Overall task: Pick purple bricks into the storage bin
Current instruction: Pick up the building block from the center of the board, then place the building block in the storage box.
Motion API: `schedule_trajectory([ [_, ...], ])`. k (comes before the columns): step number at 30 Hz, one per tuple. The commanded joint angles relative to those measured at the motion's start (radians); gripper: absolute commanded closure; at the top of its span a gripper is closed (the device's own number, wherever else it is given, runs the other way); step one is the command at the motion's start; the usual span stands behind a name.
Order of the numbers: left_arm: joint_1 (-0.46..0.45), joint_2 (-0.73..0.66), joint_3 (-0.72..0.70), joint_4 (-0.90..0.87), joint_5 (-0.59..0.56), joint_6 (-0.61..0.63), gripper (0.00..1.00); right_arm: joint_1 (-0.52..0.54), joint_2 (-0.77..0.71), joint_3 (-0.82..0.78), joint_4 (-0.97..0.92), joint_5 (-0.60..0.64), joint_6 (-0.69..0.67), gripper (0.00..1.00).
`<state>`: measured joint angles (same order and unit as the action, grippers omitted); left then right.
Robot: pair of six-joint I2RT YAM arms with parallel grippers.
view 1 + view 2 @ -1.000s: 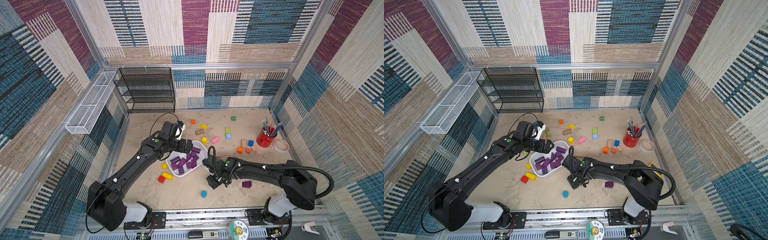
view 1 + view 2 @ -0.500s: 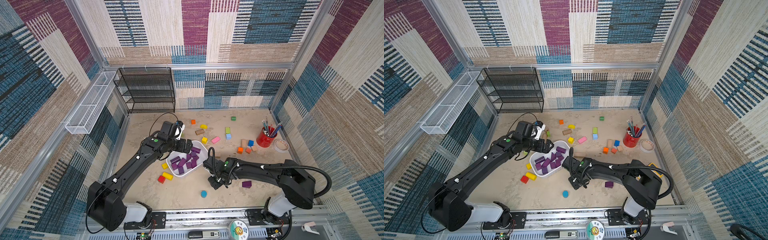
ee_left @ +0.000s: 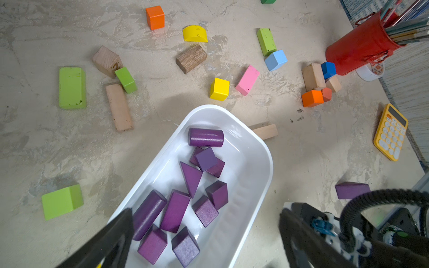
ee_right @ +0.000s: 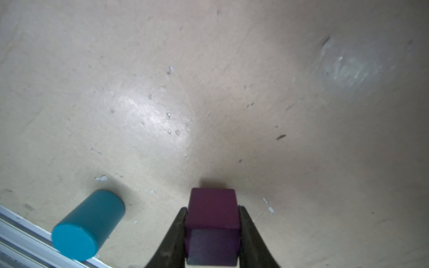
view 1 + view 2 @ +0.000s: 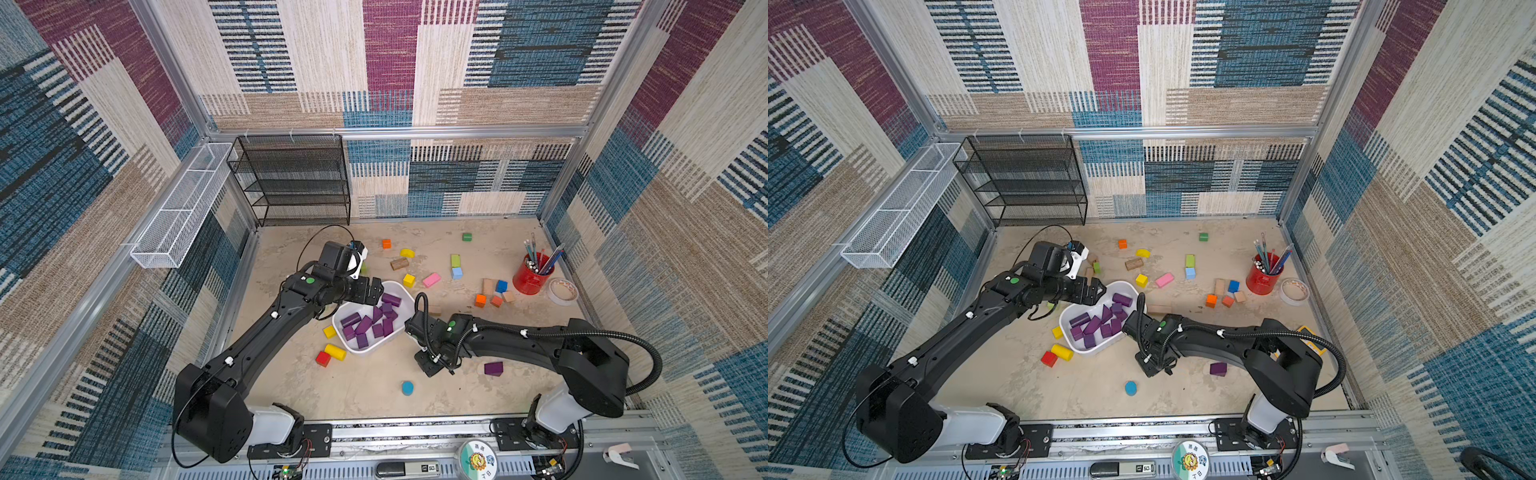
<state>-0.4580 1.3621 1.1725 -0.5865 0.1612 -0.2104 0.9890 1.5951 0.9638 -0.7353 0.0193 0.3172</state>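
Note:
The white storage bin [image 5: 376, 351] [image 5: 1100, 351] [image 3: 267, 162] lies slantwise at the table's middle, with several purple bricks [image 5: 365, 324] [image 5: 1096, 324] [image 3: 175, 210] inside. Over its far end hovers my left gripper [image 5: 368, 291] [image 5: 1090, 291] [image 3: 205, 211], open and holding nothing. Down at the tabletop, in front of and to the right of the bin, my right gripper [image 5: 434, 365] [image 5: 1156, 368] [image 4: 212, 210] is shut on a purple cube [image 4: 212, 243], which is hidden in both top views. To its right, another purple brick [image 5: 493, 368] [image 5: 1218, 368] [image 3: 351, 190] lies loose.
A teal cylinder [image 5: 407, 388] [image 4: 86, 225] lies near the front rail, close to the right gripper. A red cube [image 5: 323, 358] and a yellow cylinder [image 5: 336, 351] lie by the bin. Coloured blocks, a red pen cup [image 5: 533, 276] and tape [image 5: 562, 291] lie behind. A black rack [image 5: 299, 183] stands back left.
My right gripper's fingers have closed on the purple cube, with the arm shifting only slightly. The left arm has stayed still and open over the bin.

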Motion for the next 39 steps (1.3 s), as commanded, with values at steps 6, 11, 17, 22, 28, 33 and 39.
schedule_trajectory([
  [6, 0.028, -0.009, 0.001, 0.016, 0.018, -0.012, 0.01, 0.002, -0.064, 0.047, -0.012, 0.048, 0.001, 0.69],
  [11, 0.044, -0.012, 0.003, 0.016, 0.026, -0.017, 0.01, 0.002, -0.092, 0.085, -0.009, 0.045, -0.011, 0.69],
  [17, 0.066, -0.014, 0.004, 0.016, 0.024, -0.030, 0.01, 0.002, -0.089, 0.145, -0.003, 0.049, -0.043, 0.70],
  [22, 0.086, -0.015, 0.001, 0.020, 0.025, -0.035, 0.01, 0.000, -0.059, 0.217, 0.003, 0.053, -0.068, 0.70],
  [28, 0.118, -0.018, -0.004, 0.028, 0.033, -0.043, 0.01, -0.008, 0.028, 0.330, 0.021, 0.063, -0.111, 0.70],
  [33, 0.151, -0.020, -0.005, 0.035, 0.038, -0.052, 0.01, -0.023, 0.116, 0.411, 0.059, 0.065, -0.138, 0.70],
  [39, 0.206, -0.018, -0.006, 0.040, 0.052, -0.070, 0.01, -0.047, 0.188, 0.456, 0.125, 0.050, -0.149, 0.71],
])
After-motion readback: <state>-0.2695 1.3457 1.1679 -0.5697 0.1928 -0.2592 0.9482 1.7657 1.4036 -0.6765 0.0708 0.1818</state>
